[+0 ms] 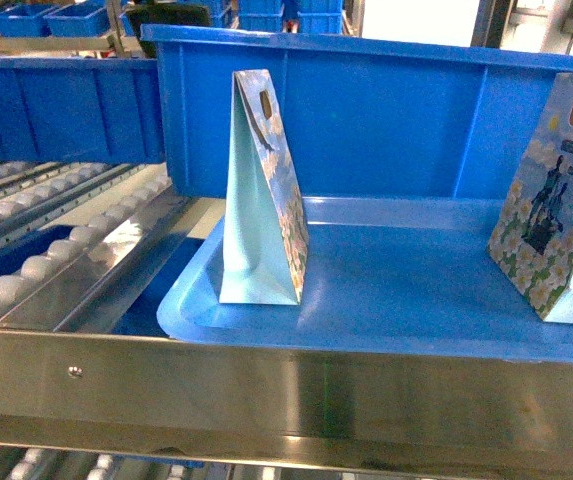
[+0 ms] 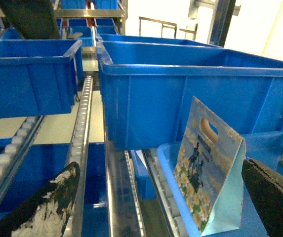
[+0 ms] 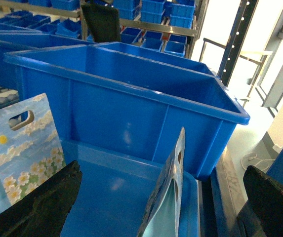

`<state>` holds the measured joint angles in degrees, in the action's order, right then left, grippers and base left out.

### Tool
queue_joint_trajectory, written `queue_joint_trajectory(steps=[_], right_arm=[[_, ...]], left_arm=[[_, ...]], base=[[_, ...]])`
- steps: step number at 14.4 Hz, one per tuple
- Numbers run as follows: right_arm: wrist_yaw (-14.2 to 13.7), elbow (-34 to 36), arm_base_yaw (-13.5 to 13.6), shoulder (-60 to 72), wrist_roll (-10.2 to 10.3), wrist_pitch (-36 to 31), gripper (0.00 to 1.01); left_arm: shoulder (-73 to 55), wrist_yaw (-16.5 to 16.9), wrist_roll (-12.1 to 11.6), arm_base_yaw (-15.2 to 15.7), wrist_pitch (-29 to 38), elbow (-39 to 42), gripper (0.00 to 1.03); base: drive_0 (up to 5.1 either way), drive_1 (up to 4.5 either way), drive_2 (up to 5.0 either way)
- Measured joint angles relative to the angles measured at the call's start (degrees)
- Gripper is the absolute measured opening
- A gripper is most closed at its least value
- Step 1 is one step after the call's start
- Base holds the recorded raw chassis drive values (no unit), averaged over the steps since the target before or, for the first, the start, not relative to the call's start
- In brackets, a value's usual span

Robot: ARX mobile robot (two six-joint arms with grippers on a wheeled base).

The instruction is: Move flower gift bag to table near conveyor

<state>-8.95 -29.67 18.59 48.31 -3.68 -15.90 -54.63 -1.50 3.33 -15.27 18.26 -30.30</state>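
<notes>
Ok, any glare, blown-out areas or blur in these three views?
Head view: strong blue cast, a bright vertical glare streak on the steel rail. Left wrist view: the background upper right is blown out white; the near gripper fingers are blurred. Right wrist view: windows at right overexposed.

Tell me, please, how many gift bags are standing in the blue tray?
2: one gift bag stands near the tray's left end, the other bag at its right end, partly cut off. None seems hidden.

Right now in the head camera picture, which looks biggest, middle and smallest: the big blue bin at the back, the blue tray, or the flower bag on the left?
1. Big blue bin and blue tray: both look about equally huge, and both run off the picture's edge, so I won't rank them.
2. Left flower gift bag: clearly smallest.
</notes>
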Motion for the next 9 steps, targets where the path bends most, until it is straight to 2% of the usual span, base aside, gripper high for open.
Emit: queue_joint_trajectory(steps=[1,2,4,6,9], right_arm=[[0.9,-4.2,-0.9,3.4,0.0,2.4,0.98],[2.0,-7.9,-2.0,6.5,0.2,5.3,0.98],[2.4,-13.3,-3.2,11.2,0.5,9.3,0.98],[2.3,-17.2,-3.1,16.1,0.8,12.6,0.98],[1.6,-20.5,-2.5,21.5,0.9,16.0,0.98]], left_arm=[[-3.9,0.9,0.3,-1.0,-2.4,-4.6,0.98],[-7.3,0.3,0.9,-2.2,-3.7,-8.9,0.98],[-13.1,1.4,2.6,-4.0,-8.5,-16.8,0.98],[-19.3,1.6,3.0,-5.9,-11.8,-23.4,0.98],[-21.9,-0.4,3.0,-6.9,-12.7,-25.3,0.98]], base=[[0.0,0.0,0.0],[0.0,0.0,0.0],[0.0,0.0,0.0],[0.0,0.0,0.0],[0.0,0.0,0.0]])
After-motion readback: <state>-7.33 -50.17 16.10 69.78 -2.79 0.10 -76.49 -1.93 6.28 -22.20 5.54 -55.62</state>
